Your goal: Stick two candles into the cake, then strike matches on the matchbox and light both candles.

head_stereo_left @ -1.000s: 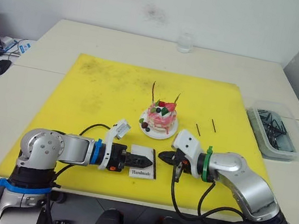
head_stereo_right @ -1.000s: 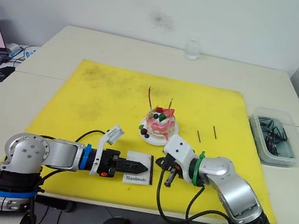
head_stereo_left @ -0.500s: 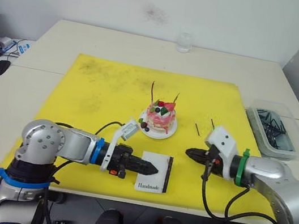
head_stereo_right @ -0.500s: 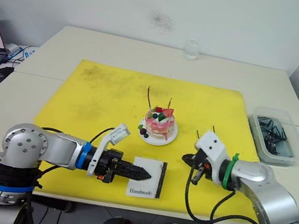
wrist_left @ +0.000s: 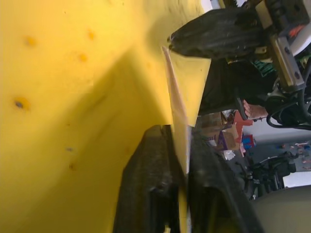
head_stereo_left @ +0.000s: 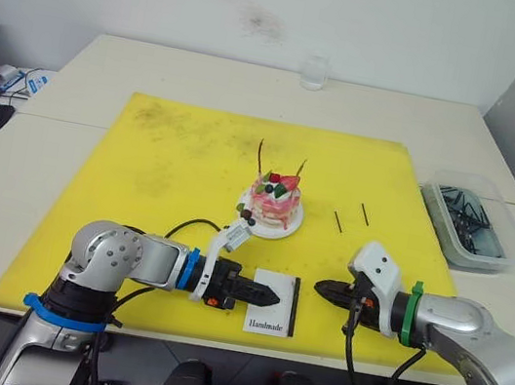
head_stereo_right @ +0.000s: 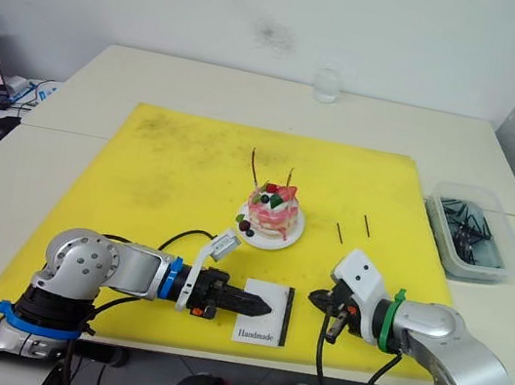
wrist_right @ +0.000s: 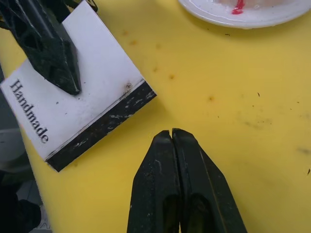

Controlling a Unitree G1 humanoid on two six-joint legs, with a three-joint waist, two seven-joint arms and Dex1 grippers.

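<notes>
Right wrist view is showing the right gripper (wrist_right: pixel 171 133), jaws pressed together, pointing near the matchbox (wrist_right: pixel 73 111) at left of frame, which the left gripper (head_stereo_right: pixel 263 304), jaws closed, is pinning; light and slippery, it likely wants gripping by its edges.

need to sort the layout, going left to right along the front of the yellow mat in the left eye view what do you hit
left gripper → matchbox, its black strip on the side toward the right arm → right gripper, shut, short of the strip. The left gripper's fingers lie over the matchbox's left-middle part.
</notes>
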